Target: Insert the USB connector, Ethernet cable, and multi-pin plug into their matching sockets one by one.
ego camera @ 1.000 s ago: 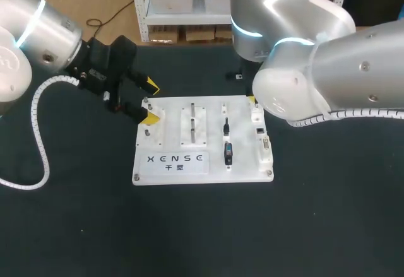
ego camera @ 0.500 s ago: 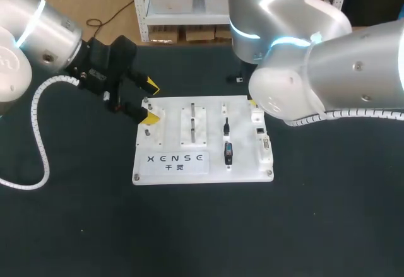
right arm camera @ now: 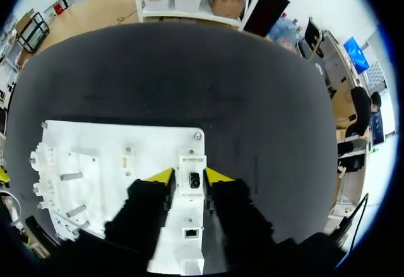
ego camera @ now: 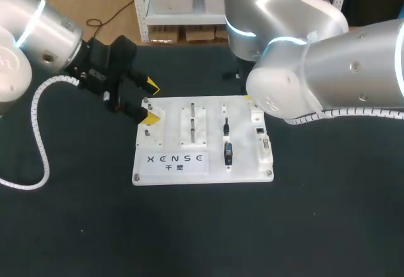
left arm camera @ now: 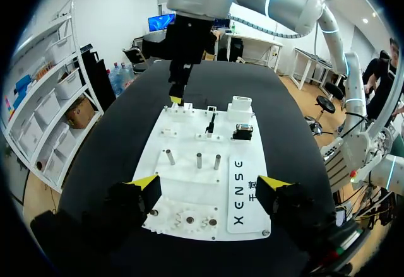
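Black table [ego camera: 76,226] carries a white rectangular plastic board [ego camera: 170,171], flat at the table's middle.

Left gripper [ego camera: 150,102] is over the board's far-left corner, spread wide and holding nothing. In the left wrist view its yellow tips [left arm camera: 144,182] straddle the board's left end, above small white gears [left arm camera: 189,211] and three upright metal pegs [left arm camera: 198,161].

Right arm [ego camera: 315,75] covers the board's far-right corner. Right gripper [right arm camera: 189,176] is narrowly parted, one yellow tip on each side of a raised white socket block with a black plug seated in it at that corner. A sliver of gap shows beside the block, so it is not gripped.

Slim black connector [ego camera: 226,125] lies on the board right of the middle, and a chunkier black plug [ego camera: 228,153] sits just nearer the near edge, both in white holders. Can't tell which plug type each is.

Two more sockets [ego camera: 259,129] sit in a row along the board's right edge. A white plate with the three metal pegs sits at the board's middle.
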You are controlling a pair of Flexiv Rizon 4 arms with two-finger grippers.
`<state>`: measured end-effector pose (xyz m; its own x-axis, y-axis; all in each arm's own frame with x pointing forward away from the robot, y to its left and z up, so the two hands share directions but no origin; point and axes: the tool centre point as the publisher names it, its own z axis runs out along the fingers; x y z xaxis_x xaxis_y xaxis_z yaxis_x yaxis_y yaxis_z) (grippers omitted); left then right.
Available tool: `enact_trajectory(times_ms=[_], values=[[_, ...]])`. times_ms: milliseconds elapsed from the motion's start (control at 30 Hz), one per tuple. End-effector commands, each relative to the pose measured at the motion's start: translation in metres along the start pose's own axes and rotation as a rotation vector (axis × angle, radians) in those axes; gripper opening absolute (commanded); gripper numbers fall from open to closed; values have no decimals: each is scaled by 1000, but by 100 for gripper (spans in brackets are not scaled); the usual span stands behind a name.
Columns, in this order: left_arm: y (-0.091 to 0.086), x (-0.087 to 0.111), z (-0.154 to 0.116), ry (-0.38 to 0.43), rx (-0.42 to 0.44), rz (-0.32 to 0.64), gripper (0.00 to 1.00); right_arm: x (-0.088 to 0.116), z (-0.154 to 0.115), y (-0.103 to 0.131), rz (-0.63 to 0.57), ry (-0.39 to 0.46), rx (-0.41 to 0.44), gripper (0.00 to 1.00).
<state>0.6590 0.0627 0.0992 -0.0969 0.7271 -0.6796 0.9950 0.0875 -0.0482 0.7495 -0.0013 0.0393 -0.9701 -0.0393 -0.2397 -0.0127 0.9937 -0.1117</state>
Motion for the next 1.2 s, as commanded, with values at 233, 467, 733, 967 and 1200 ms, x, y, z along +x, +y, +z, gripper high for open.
enact_trajectory(times_ms=[233,467,733,967,1200], values=[[1,0,0,4,3,0,100,40,-44,25,-86,-48,-44,100],[1,0,0,4,3,0,100,70,-35,48,-97,7,-113,100],[1,0,0,4,3,0,100,92,-27,61,-87,37,-122,100],[1,0,0,4,3,0,100,96,-18,61,14,84,-145,100],[1,0,0,4,3,0,100,97,-13,67,60,104,-142,100]])
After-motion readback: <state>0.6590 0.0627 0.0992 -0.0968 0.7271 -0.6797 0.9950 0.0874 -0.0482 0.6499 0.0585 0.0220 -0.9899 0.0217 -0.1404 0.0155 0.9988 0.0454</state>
